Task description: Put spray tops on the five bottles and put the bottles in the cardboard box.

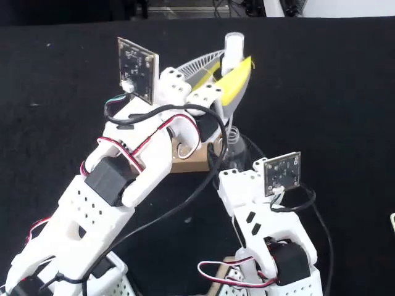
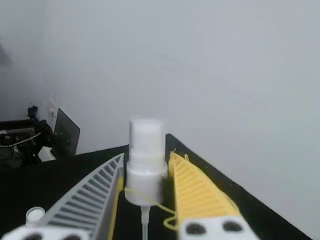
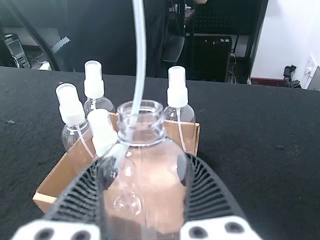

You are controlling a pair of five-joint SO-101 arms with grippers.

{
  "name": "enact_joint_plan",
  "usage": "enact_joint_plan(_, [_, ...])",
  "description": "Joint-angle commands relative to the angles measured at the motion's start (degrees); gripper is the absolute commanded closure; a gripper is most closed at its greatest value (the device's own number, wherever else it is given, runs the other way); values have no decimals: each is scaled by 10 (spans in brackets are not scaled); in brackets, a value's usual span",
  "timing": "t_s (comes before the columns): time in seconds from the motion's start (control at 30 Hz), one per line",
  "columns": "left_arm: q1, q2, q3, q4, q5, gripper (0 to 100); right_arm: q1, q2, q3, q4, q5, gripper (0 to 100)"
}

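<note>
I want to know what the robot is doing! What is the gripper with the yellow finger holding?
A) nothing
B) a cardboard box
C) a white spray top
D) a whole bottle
C: the left gripper is shut on the white spray top, and the top's thin tube hangs down into the neck of the bottle that the right gripper holds.
</note>
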State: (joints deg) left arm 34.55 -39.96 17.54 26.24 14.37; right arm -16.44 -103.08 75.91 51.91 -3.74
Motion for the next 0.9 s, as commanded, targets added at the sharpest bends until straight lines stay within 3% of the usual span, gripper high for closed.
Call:
enact_joint_plan(0.0, [5, -11, -19, 40, 7, 932, -7, -54, -3, -16, -4, 987])
enact_joint_plan(0.17, [7, -11, -19, 84, 10, 932, -7, -54, -3, -16, -4, 987])
enact_joint_plan(0.27, [7, -11, -19, 113, 62, 927, -7, -54, -3, -16, -3, 987])
enact_joint_plan(0.53, [7, -11, 13, 119, 91, 926, -7, -54, -3, -16, -1, 987])
enact_joint_plan(0.77, [6, -49, 36, 121, 95, 698, -7, -54, -3, -16, -1, 987])
enact_joint_plan(0.87, [6, -93, 42, 120, 91, 700, -7, -54, -3, -16, 0, 987])
